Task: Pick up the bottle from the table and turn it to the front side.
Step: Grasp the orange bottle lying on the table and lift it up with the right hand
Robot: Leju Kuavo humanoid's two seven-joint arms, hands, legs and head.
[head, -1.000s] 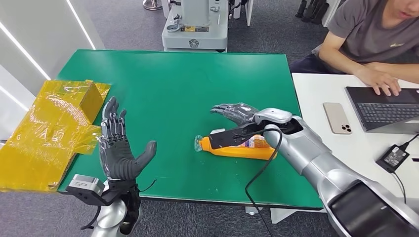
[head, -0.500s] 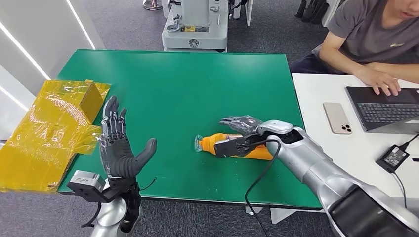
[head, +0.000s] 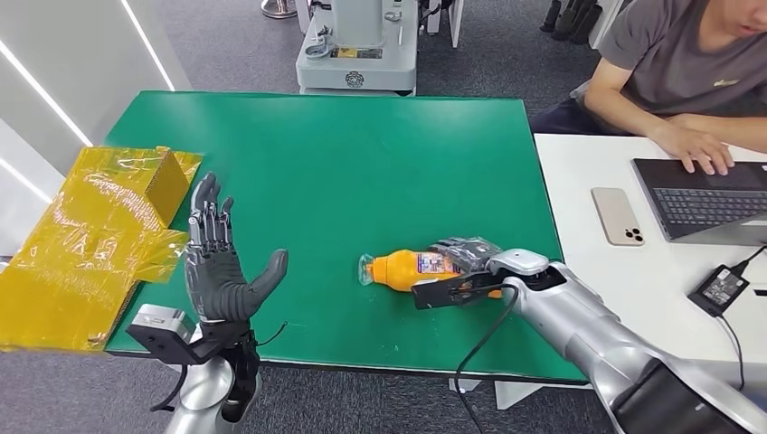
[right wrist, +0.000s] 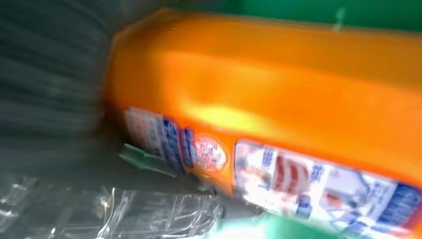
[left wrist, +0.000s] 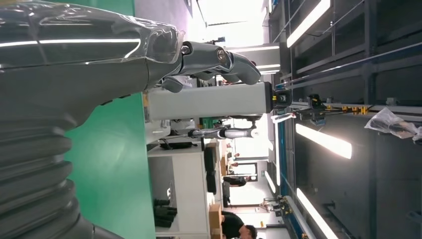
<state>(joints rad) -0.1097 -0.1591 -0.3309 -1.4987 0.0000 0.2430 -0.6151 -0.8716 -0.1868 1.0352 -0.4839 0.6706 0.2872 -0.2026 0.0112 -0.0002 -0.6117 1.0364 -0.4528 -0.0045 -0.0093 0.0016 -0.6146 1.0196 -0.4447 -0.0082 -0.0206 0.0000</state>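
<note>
We see our right hand (head: 466, 258) open at the bottle (head: 407, 268) near the bench's (head: 362, 154) front edge; left hand (head: 217, 267) spread, holding nothing.

The left hand (head: 220, 276) stands upright, palm open, fingers spread apart. The right hand (head: 466, 262) lies low, fingers draped over the bottle (head: 411, 268).

Bottle (head: 411, 268) base hidden under right hand (head: 466, 256)
</note>
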